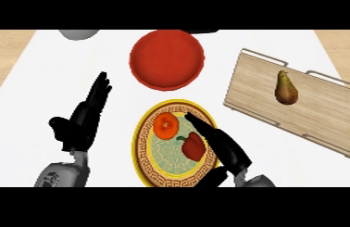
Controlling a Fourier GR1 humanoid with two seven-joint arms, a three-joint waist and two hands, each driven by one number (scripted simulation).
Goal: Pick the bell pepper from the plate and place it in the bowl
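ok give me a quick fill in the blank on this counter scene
1. The bell pepper lies on the yellow-rimmed ____.
2. The bowl is ____ in colour.
3. On the wooden board lies a ____.
4. The hand beside the pepper is the robot's ____ one.

Missing words: plate, red, pear, right.
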